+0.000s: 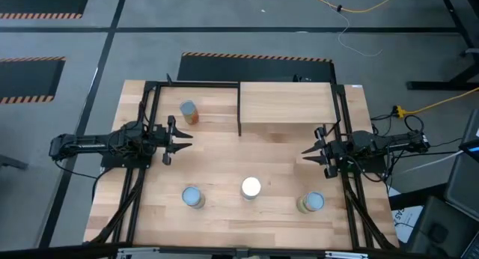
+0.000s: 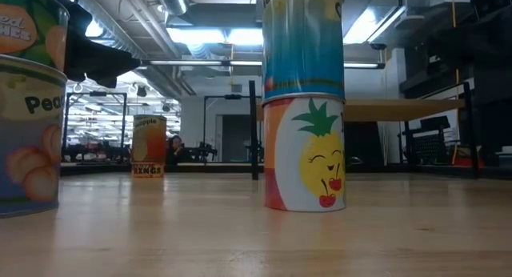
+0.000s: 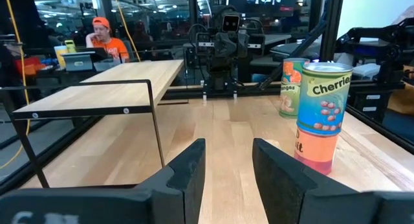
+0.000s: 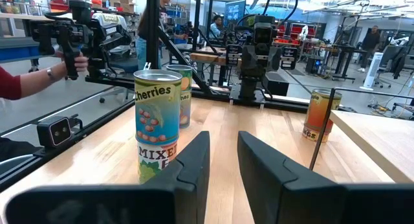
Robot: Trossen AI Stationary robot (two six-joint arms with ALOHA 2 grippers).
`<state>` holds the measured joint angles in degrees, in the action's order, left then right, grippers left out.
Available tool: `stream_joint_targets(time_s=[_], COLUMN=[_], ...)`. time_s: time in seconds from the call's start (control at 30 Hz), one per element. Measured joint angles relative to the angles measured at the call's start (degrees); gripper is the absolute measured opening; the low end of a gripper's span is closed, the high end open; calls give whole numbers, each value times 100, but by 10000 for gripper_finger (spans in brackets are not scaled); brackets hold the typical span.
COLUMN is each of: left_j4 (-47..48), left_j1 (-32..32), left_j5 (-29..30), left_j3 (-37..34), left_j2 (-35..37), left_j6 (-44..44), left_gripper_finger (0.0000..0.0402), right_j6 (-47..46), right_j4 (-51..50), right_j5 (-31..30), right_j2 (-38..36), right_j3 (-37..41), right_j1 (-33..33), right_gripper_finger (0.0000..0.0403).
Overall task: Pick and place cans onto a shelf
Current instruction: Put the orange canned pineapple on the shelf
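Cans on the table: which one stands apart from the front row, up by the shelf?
The orange-labelled can, alone beside the shelf and nearest the left gripper. The other stacks line the front edge.

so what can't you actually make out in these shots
- Stack heights: the high view shows only the round tops of the cans.
- Shelf lower tier: hidden under the top board in the high view.
- Top can of the middle stack: cut off by the low view's top edge.
- Left stack: cropped at the low view's left edge.
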<state>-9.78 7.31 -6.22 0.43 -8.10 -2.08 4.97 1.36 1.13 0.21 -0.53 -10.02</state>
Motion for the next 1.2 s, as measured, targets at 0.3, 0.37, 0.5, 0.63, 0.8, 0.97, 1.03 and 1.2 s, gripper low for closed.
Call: stream_joint_targets(time_s=[0.3,0.37,0.5,0.63,0.8,0.97,1.03,1.2], left_j4=[-2,-8,-70,-69,-68,-68,-68,-136], left_j1=[0,0,0,0,0,0,0,0], left_j5=[-2,0,-2,-2,-2,9,14,421], left_j3=[1,1,2,0,2,0,0,0], left_j2=[0,0,0,0,-1,0,0,-2], left_j6=[-1,-1,20,171,193,191,191,544], left_gripper_finger=[121,121,121,121,121,121,121,122], right_j6=[0,0,0,0,0,-2,0,0], right_j4=[-1,0,-2,0,0,-1,-2,-1], right_j5=[0,0,-2,0,0,0,0,0], right_j2=[0,1,-1,0,1,-1,-1,1], right_j3=[1,-1,1,0,-1,-1,-1,-1], right_j1=[0,0,0,0,0,0,0,0], right_gripper_finger=[85,85,85,85,85,85,85,85])
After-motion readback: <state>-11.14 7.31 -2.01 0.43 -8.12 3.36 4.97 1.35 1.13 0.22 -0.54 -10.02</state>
